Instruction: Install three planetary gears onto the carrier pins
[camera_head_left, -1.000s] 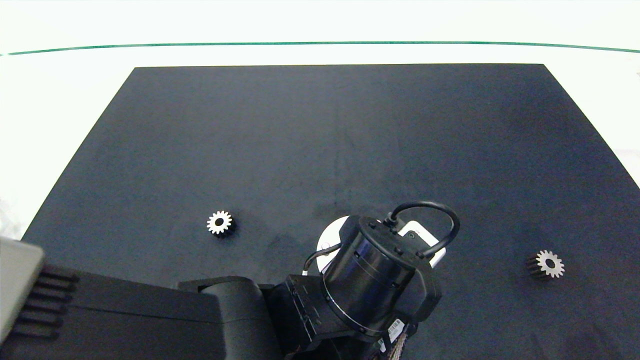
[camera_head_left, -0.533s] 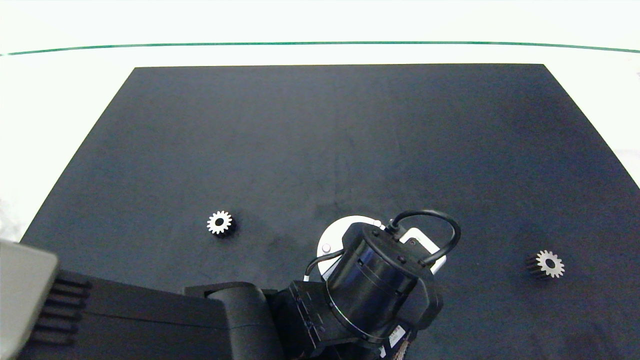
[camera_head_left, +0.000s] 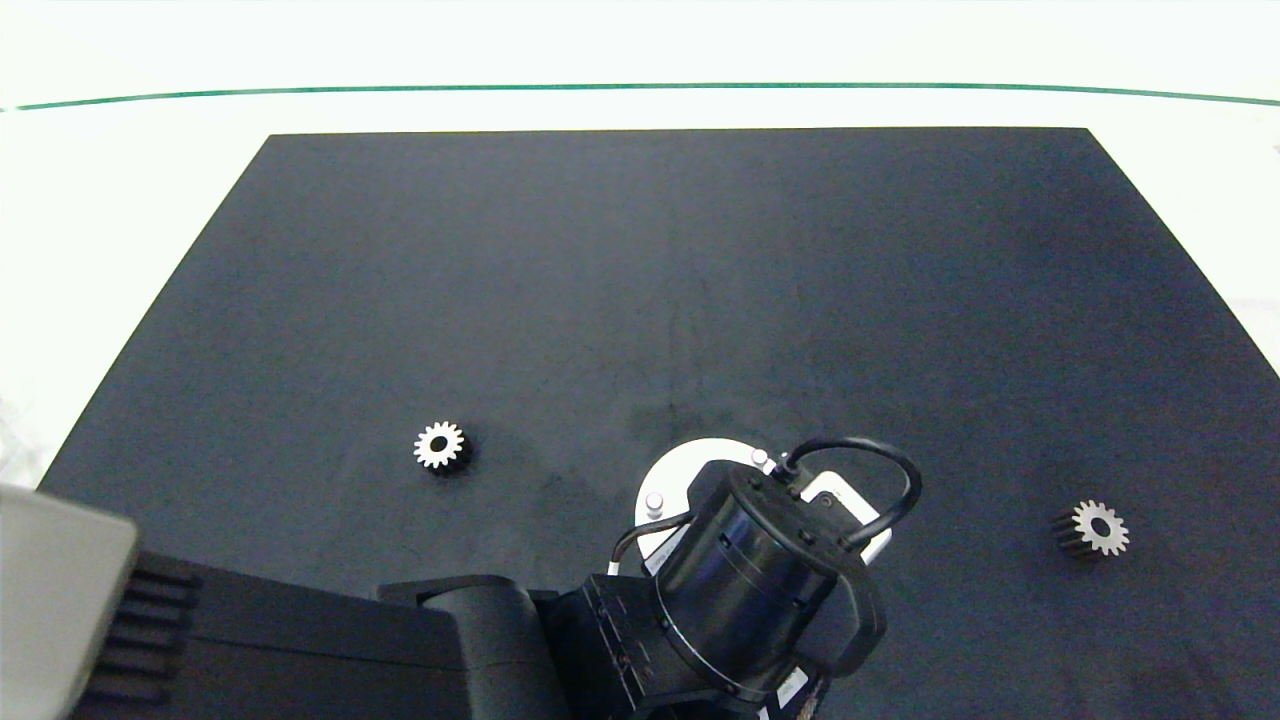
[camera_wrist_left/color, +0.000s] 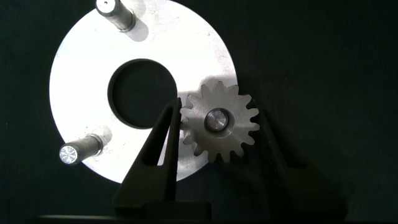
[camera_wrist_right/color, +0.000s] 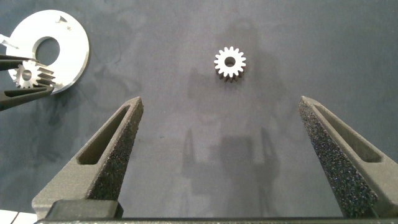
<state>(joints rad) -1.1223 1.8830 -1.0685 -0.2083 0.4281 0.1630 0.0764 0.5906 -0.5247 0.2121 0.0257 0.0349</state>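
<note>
The white carrier disc (camera_wrist_left/color: 81, 74) lies on the dark mat, half hidden in the head view under my left arm's wrist (camera_head_left: 760, 570). Two carrier pins (camera_wrist_left/color: 115, 9) (camera_wrist_left/color: 78, 151) stand bare. My left gripper (camera_wrist_left/color: 219, 111) is shut on one planetary gear (camera_wrist_left/color: 217, 121), and the third pin's end shows inside the gear's bore. Two more gears lie flat on the mat, one left of the disc (camera_head_left: 440, 445) and one far to its right (camera_head_left: 1092, 528). My right gripper (camera_wrist_right/color: 219, 102) hangs open over the mat with a loose gear (camera_wrist_right/color: 230, 63) beyond its fingers.
The dark mat (camera_head_left: 640, 280) covers most of the white table, with a green line (camera_head_left: 640, 86) along the far side. The left arm's bulky links fill the near left corner of the head view. The right arm does not show in the head view.
The left arm's wrist has shifted toward the near edge in the head view, uncovering more of the disc and two of its pins. Both loose gears have stayed put.
</note>
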